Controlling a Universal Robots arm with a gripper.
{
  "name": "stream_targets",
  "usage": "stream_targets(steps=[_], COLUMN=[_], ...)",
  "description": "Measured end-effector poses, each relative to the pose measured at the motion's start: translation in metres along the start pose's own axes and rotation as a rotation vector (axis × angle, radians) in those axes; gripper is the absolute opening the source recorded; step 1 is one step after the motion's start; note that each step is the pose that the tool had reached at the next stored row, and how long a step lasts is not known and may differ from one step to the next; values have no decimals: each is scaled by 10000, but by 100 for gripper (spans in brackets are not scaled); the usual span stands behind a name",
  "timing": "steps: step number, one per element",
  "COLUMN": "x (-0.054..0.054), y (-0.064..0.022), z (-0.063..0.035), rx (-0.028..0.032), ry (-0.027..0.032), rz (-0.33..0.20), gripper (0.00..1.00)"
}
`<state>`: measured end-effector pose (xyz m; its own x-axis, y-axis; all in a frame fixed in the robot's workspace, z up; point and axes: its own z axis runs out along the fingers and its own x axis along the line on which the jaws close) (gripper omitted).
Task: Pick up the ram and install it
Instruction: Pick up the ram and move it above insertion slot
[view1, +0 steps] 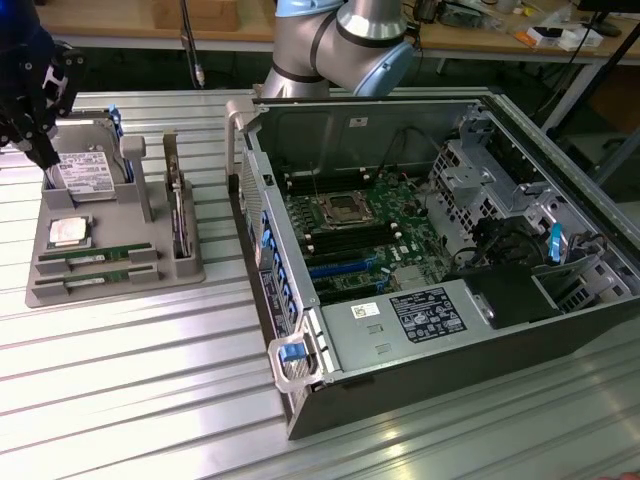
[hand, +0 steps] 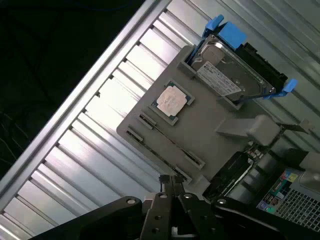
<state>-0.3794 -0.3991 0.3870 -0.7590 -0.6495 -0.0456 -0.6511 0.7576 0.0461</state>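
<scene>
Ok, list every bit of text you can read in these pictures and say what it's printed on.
No text can be read.
White label on the hard drive: print too small.
Black label inside the computer case: white print, blurred.
White sticker beside it: too small.
Coloured sticker on the case: illegible.

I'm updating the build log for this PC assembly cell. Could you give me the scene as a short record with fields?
gripper: shut, holding nothing, over the grey tray
grey tray: on the ribbed table, at the exterior view's left
ram sticks: two, lying in the tray's slots, neither lifted
processor: seated in the tray beside the ram sticks
hard drive: in the tray, in a blue-tabbed carrier
computer case: open, at the exterior view's right, motherboard exposed
work: ram not yet picked up
</scene>
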Motion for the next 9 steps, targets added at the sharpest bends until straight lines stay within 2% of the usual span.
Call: stream_targets(steps=[9], x=[4], y=[-2], z=[32], rx=[-71], ry=[69], rz=[-1542], gripper=[11])
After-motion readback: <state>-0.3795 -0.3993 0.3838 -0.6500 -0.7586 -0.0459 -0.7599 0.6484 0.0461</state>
